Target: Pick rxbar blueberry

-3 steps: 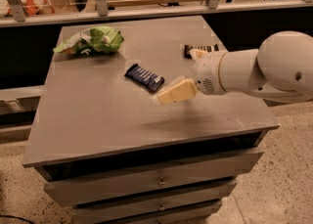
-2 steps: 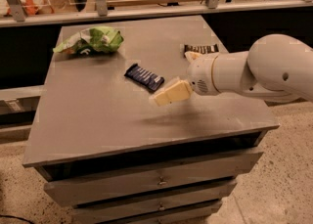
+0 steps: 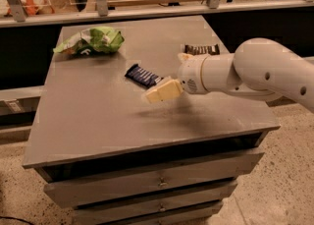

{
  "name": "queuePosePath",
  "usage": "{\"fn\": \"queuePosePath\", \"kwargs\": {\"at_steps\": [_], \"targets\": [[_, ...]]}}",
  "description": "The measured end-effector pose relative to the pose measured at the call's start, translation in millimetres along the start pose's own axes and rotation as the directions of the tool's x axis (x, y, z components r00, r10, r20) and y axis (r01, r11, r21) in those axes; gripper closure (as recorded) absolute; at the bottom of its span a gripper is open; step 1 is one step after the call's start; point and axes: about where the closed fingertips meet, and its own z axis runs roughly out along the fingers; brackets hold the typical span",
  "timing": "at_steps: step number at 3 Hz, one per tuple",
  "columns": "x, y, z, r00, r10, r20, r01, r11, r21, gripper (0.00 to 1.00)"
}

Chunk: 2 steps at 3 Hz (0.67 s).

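My tool (image 3: pixel 164 91) hangs just above the bench (image 3: pixel 98 121), near its middle, with my arm reaching in from 3 o'clock. I cannot tell how wide the tool stands from here, but it carries nothing.

The rxbar blueberry (image 3: pixel 143 75) lies flat on the bench just beside the tool, at about 11 o'clock from its tip. Its long side runs roughly from 10 to 4 o'clock. It looks close to the tip, but I cannot say whether the two touch.

As I judge it, the approach is nearly done and the pick itself is not. The bar is not yet grasped and not yet lifted. What is left is to bring the tool over the wrapper, lower it, close across the narrow side and raise the bar off the surface.

Two other things are on the bench. A brownish-black bar (image 3: pixel 201 49) lies at 2 o'clock from the middle, close behind my wrist, and a green snack bag (image 3: pixel 91 41) lies well apart at 10 o'clock. I want neither.
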Motion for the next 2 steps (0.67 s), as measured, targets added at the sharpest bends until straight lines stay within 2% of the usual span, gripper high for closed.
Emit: {"fn": "queuePosePath", "kwargs": {"at_steps": [2], "targets": [[5.4,-3.9,32.6,0.997,0.074,0.021,-0.074,0.9972,-0.013,0.0]]}}
